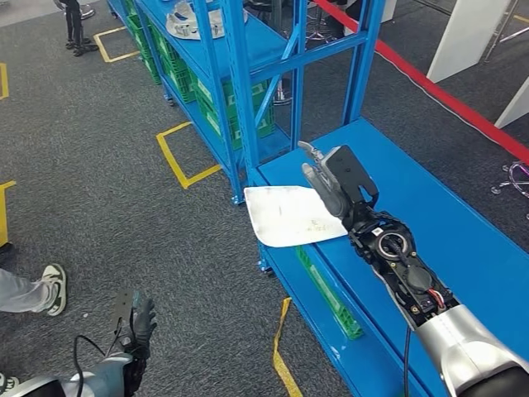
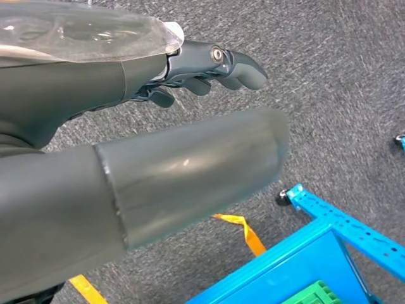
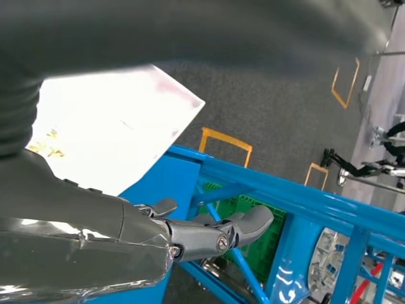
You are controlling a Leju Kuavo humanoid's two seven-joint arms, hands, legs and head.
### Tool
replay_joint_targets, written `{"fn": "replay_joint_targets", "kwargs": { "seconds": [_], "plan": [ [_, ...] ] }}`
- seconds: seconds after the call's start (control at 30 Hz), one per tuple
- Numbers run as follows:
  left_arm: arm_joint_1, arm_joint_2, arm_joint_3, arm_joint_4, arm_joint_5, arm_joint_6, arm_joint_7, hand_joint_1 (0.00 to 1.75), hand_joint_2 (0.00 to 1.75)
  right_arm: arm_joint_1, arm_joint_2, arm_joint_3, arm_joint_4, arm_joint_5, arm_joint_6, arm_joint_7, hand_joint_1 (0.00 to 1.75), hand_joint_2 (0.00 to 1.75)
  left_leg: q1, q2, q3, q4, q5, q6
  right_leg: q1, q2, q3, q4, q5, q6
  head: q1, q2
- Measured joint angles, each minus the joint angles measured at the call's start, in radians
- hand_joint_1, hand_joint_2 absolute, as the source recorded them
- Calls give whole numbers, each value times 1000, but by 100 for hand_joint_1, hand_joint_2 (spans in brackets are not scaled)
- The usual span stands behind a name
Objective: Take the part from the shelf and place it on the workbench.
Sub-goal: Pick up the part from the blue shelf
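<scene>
Grey speckled carpet floor [image 1: 112, 165], broad open room left of the blue steel desk [image 1: 449, 240]. Blue shelf [image 1: 250, 66] stands at desk's far end; silvery metal part [image 1: 190, 21] rests on it. White flat sheet [image 1: 287, 215] overhangs desk's corner edge. Right hand [image 1: 327, 178] above sheet, fingers straight, apart, empty. Left hand [image 1: 140, 322] low over floor, fingers loosely spread, empty.

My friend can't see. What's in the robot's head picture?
The robot's right hand is above a flat white part at the corner of a blue workbench. A blue shelf stands behind on grey carpet.
</scene>
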Motion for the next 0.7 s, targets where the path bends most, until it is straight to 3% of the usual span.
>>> {"fn": "replay_joint_targets", "kwargs": {
  "seconds": [0.1, 0.27, 0.37, 0.43, 0.5, 0.53, 0.57, 0.6, 0.63, 0.7],
  "plan": [
    [0, 0, 0, 0, -1, 0, 0, 0, 0, 0, -3, 0, 0, -8, 11, 0, 0, 0, 1, 0, 0, -9, 9, -14, 1, -1, -5, 1, 3, -5, -1, 0],
    [-1, 0, 0, 0, -6, 0, 0, 0, 0, 0, -7, 0, 0, -17, 33, -9, 0, 0, 1, 0, -1, -11, 9, -26, 0, -1, -6, -1, 4, -6, 0, 0],
    [-3, 1, 0, 0, -9, 0, 0, 0, 0, -1, -11, 0, -3, -4, 34, -16, 0, 0, 7, -1, 18, -46, 17, -13, -1, -3, -2, -13, 4, 3, -3, 0],
    [-6, 0, 0, 0, -9, 0, 1, 0, 0, -5, -14, 0, -4, 9, 33, -22, 0, 0, 15, -1, 42, -84, 30, -7, 0, -4, -31, 48, -32, 10, 1, 0],
    [-9, -2, 0, 0, -8, 0, 2, 0, 0, -5, -17, 2, -2, 23, 32, -26, 0, 0, 15, -6, 47, -91, 32, -8, -9, -5, -98, 187, -94, 20, 7, 0],
    [-9, -3, 0, 0, -8, 0, 3, 0, 0, -2, -19, 3, -1, 28, 32, -28, 0, 0, 17, -12, 47, -89, 30, -11, -15, -5, -126, 240, -109, 26, 7, 0],
    [-8, -4, 0, 0, -8, 0, 3, 0, 0, 3, -21, 3, 1, 34, 32, -29, 0, 0, 20, -19, 46, -86, 28, -15, -21, -5, -141, 262, -106, 34, 7, 0],
    [-8, -5, 0, 0, -8, 0, 3, 0, 0, 6, -21, 4, 4, 38, 32, -31, 0, 0, 24, -28, 45, -78, 24, -22, -29, -4, -133, 241, -83, 42, 7, 0],
    [-8, -6, 0, 1, -8, 0, 3, 0, 0, 7, -22, 5, 5, 41, 32, -33, 0, 0, 30, -38, 43, -67, 17, -31, -38, 0, -108, 185, -45, 53, 7, 0],
    [-10, -4, 0, 1, -7, 0, 4, 0, 0, 6, -23, 7, 7, 47, 32, -36, 0, 0, 39, -56, 29, -31, 0, -54, -51, 34, -52, 71, -1, 71, 11, 0]
  ]
}}
